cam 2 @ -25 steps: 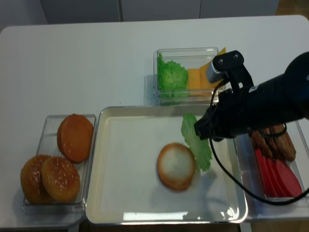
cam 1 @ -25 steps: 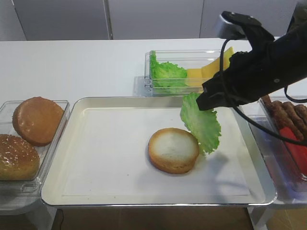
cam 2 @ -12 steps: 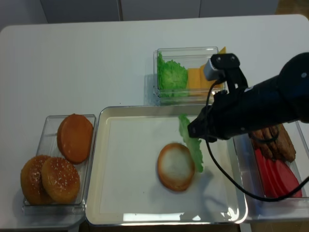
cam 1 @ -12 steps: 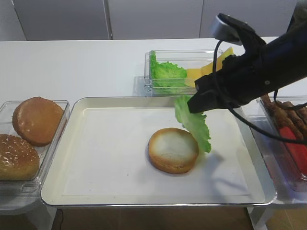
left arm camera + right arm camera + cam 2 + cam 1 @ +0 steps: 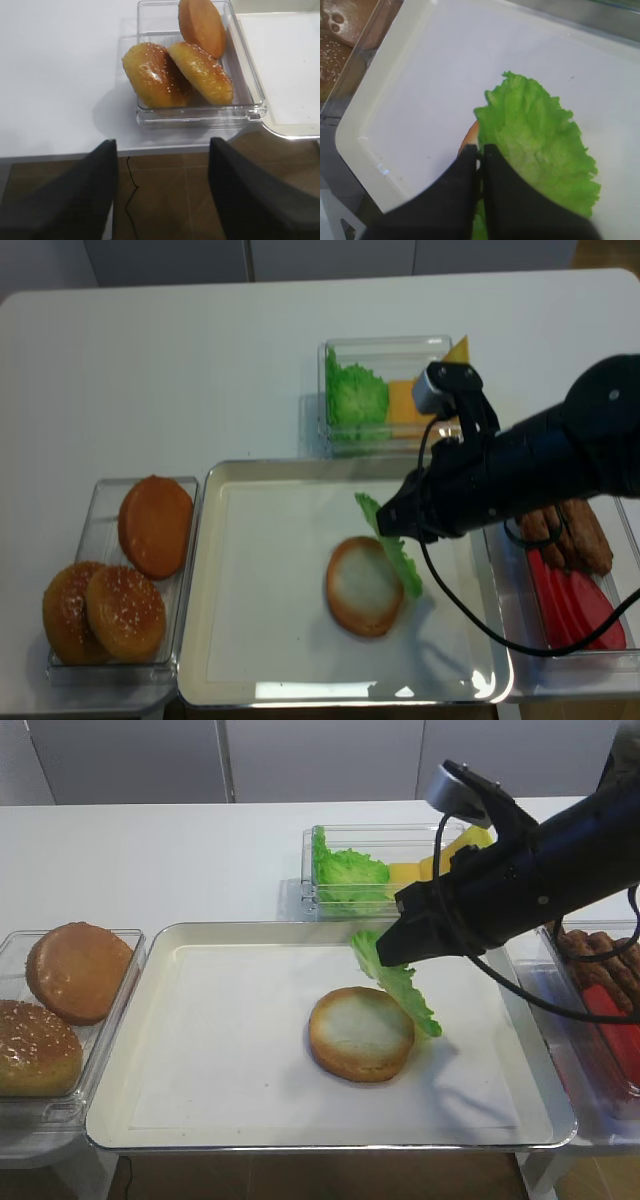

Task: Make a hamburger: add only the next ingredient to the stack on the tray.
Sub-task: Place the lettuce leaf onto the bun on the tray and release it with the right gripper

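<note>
1. The lettuce leaf (image 5: 396,982) is pinched by its upper edge in the right gripper (image 5: 385,951), whose jaws are pressed together on it; the leaf hangs tilted, its lower frilled edge over the right rim of the bottom bun half (image 5: 361,1033).
2. In the right wrist view the leaf (image 5: 540,145) is seen spread beyond the closed black fingers (image 5: 470,165), with only a sliver of the bun (image 5: 470,137) showing at the leaf's left edge.
3. Whether the leaf's lower tip touches the bun or the paper cannot be told.
4. The bun half lies right of centre on the paper-lined tray (image 5: 120,1120); wide bare paper is left on the tray's left half and along its front edge.
5. A narrower strip of bare paper is seen between the bun and the tray's right rim, partly under the right arm.
6. Behind the tray's far edge stands a clear bin (image 5: 330,905) holding a lettuce pile (image 5: 345,875) and yellow cheese slices (image 5: 405,872).
7. A bin of domed bun tops (image 5: 75,970) lies just beside the tray's left rim; a bin of red slices (image 5: 570,605) and brown pieces lies just beside the right rim.
8. The left gripper (image 5: 162,200) is held off the table's front edge near the bun-top bin (image 5: 200,112), its two dark fingers (image 5: 75,200) spread wide apart with nothing between them.
</note>
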